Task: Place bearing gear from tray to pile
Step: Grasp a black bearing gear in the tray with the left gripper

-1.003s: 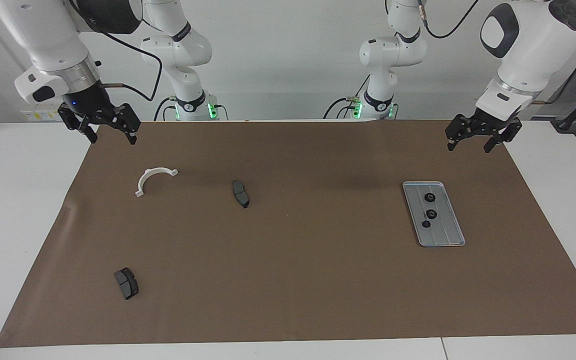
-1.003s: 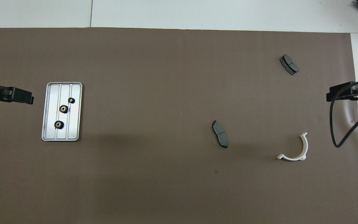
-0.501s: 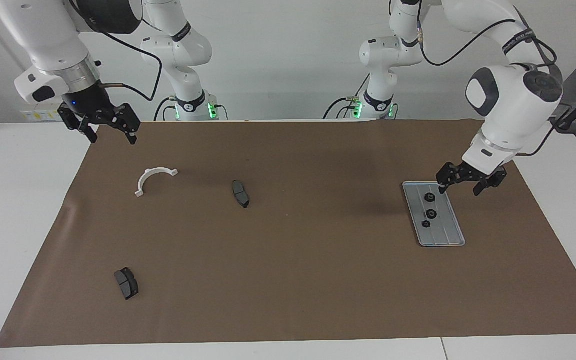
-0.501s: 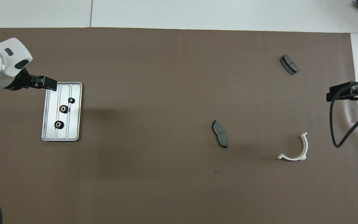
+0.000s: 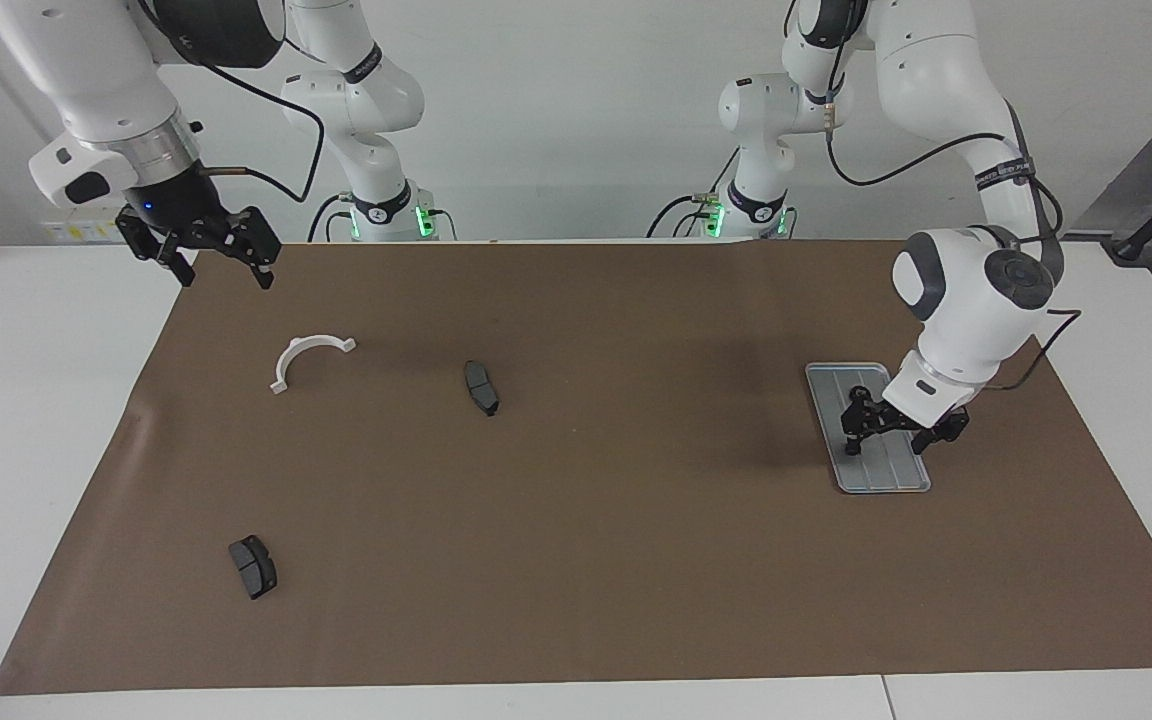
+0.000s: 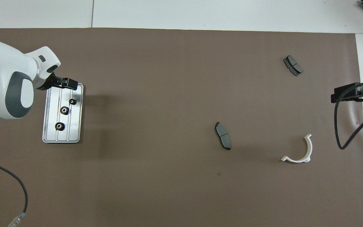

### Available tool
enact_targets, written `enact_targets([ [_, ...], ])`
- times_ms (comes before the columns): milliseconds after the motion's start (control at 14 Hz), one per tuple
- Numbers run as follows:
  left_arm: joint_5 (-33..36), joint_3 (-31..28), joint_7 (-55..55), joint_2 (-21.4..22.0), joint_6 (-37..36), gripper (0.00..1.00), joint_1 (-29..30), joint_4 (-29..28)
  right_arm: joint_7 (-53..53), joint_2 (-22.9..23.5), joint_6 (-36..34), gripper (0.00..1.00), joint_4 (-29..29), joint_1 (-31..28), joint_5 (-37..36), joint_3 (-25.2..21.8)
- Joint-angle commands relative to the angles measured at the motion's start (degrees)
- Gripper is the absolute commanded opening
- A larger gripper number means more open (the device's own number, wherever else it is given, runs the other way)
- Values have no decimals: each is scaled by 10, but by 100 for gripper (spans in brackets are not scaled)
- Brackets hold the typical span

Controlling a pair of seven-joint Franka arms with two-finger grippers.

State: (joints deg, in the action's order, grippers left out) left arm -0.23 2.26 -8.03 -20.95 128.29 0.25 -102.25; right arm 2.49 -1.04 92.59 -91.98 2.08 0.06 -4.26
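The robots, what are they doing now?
The left gripper hangs open, low over the tray, which holds three gears; none is gripped yet. The right gripper waits open near the bracket. Two brake pads lie on the mat.

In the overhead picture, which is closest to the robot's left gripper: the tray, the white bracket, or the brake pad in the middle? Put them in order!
From the left gripper:
1. Tray: right under it, at the left arm's end.
2. Middle brake pad: mid-table.
3. White bracket: at the right arm's end, where the right gripper waits.
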Motion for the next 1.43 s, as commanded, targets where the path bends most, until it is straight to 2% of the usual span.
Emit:
enact_targets([
  [0, 1, -3, -3, 5, 63, 100, 5, -48, 7, -12, 6, 100, -14, -1, 12, 0],
  [286, 1, -3, -3, -2, 74, 100, 7, -62, 7, -12, 6, 100, -14, -1, 12, 0],
  [645, 1, -3, -3, 1, 77, 70, 7, -83, 7, -12, 6, 100, -14, -1, 12, 0],
  [1074, 1, -3, -3, 7, 78, 59, 7, -102, 7, -12, 6, 100, -14, -1, 12, 0],
  [1361, 1, -3, -3, 7, 76, 39, 6, -103, 7, -12, 6, 100, -14, -1, 12, 0],
])
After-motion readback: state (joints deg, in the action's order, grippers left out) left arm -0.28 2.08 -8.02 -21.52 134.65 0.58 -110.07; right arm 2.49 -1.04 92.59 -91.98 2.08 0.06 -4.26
